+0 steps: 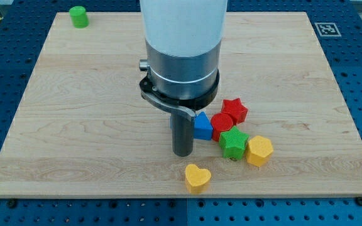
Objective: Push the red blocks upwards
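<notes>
A red star block (pixel 235 110) lies right of the board's middle. A red round block (pixel 222 123) touches it at its lower left. My tip (pixel 183 152) rests on the board just left of the cluster, beside a blue block (pixel 202 126) that touches the red round block. A green star block (pixel 234 144) sits right below the red round block. A yellow hexagon block (pixel 259 150) lies to the green star's right.
A yellow heart block (pixel 197 177) lies near the view's bottom, below my tip. A green cylinder (pixel 78 16) stands at the top left corner of the wooden board (pixel 74 125). The arm's white and grey body (pixel 181 50) hides part of the board's middle.
</notes>
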### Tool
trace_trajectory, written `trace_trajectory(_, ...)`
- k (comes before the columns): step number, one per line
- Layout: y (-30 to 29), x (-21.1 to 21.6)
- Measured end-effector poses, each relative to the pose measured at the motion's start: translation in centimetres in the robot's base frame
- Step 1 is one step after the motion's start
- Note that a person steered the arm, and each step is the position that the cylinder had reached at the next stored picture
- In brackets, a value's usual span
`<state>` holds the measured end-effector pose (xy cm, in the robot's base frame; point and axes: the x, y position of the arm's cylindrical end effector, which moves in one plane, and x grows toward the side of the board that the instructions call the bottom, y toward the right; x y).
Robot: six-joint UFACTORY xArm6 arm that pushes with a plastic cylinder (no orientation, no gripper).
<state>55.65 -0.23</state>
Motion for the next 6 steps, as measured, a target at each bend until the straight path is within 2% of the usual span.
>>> trace_trajectory(4,1.9,-0.3)
trace_trajectory(6,6.5,-1.8)
